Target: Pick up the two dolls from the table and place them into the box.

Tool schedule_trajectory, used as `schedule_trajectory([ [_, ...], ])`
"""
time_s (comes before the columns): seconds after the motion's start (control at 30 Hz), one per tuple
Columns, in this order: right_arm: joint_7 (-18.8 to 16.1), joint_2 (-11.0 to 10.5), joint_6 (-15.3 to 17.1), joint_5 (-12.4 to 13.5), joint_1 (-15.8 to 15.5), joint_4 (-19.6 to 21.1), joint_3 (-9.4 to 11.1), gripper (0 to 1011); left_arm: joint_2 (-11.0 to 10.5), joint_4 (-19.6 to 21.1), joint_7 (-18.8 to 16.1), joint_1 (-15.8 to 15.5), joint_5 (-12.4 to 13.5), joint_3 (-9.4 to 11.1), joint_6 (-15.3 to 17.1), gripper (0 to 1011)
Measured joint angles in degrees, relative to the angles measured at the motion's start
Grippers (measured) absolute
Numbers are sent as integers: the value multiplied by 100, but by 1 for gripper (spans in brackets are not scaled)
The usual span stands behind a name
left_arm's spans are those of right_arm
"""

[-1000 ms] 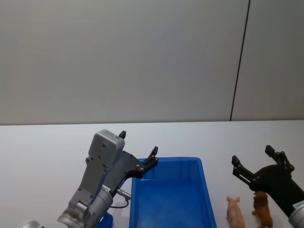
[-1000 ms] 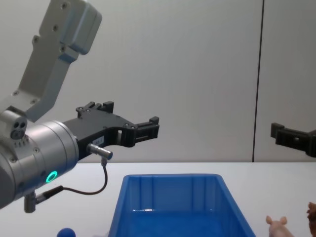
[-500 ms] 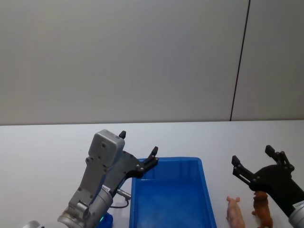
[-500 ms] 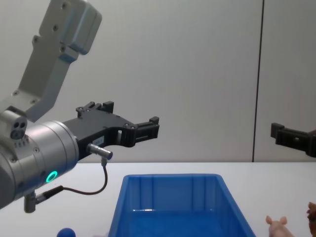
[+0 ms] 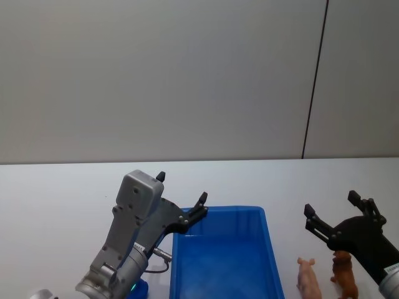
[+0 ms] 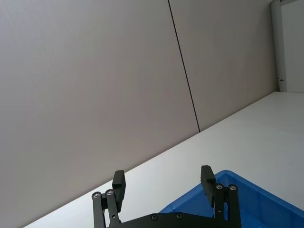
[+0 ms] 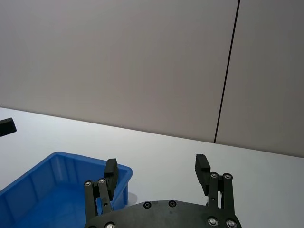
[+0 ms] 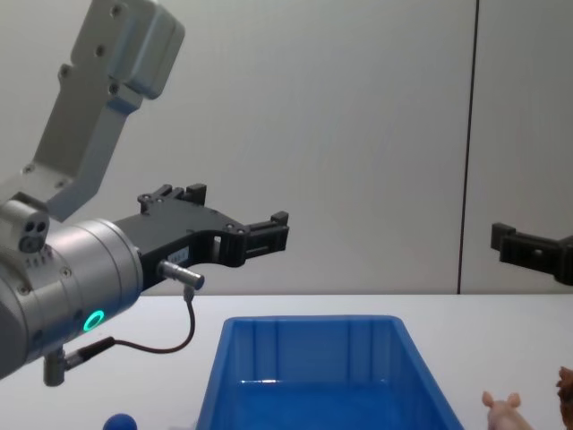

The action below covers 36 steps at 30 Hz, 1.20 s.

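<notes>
The blue box [image 5: 234,210] sits on the white table [image 5: 56,199], and nothing lies inside it. Two dolls stand on the table right of the box: a pale pink pig [image 5: 308,278] and a brown shaggy animal [image 5: 345,275]. My left gripper [image 5: 181,187] hovers open above the box's far left corner and holds nothing. My right gripper [image 5: 331,202] hangs open just above and behind the two dolls, touching neither. In the chest view the pig [image 8: 503,410] and the brown doll [image 8: 566,385] show at the lower right, beside the box [image 8: 309,320].
A small blue ball [image 8: 119,421] lies on the table left of the box, under my left arm. The box rim [image 6: 237,199] shows below my left gripper [image 6: 163,176]. My right gripper [image 7: 156,166] looks over the box's corner [image 7: 57,185]. A grey wall stands behind.
</notes>
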<state>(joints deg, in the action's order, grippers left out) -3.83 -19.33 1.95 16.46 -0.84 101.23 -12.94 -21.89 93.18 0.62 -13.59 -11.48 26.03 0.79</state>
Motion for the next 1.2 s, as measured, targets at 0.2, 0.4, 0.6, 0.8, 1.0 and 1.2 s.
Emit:
schedule_trajectory([
  [0.2,0,0,0,0,0,0,0,1001,0,0,0,0,0,0,0,1001],
  [0.4,1,-8,0,5,-10,-6,11,1001,0,0,0,0,0,0,0,1001],
  [0.6,72,-40,81,48,-58,-19,46,1001,0,0,0,0,0,0,0,1001],
  [0.8,215,-81,323,84,-121,-35,91,1001,0,0,0,0,0,0,0,1001],
  [1.0,385,-124,642,97,-199,-38,129,1001,0,0,0,0,0,0,0,1001],
  [1.2,547,-161,927,103,-297,-24,159,1001,0,0,0,0,0,0,0,1001],
])
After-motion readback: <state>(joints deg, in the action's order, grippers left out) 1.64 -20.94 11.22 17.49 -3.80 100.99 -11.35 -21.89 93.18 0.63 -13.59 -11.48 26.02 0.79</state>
